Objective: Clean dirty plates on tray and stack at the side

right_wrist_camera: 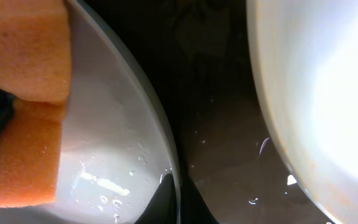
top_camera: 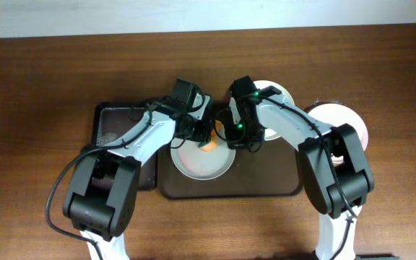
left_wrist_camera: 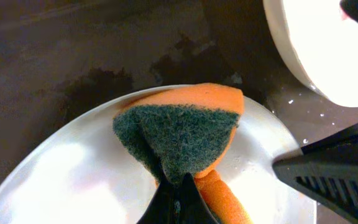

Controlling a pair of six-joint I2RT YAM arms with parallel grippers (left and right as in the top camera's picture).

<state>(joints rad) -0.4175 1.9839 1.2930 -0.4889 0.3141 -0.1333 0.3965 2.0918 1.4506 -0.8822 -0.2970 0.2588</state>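
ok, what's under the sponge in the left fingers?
The sponge sits on a wet white plate in the tray. The plate around it has a faint pink smear; the patch directly beneath is covered, so any smear there can't be seen.

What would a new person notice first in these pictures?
The folded orange-and-green sponge, pinched in the left gripper, presses on the round white plate on the large dark brown tray. The right gripper pinches that plate's rim. Water drops shine there.

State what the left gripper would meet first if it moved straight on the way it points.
The left gripper, shut on the sponge, would likely meet the white plate first; depth is unclear.
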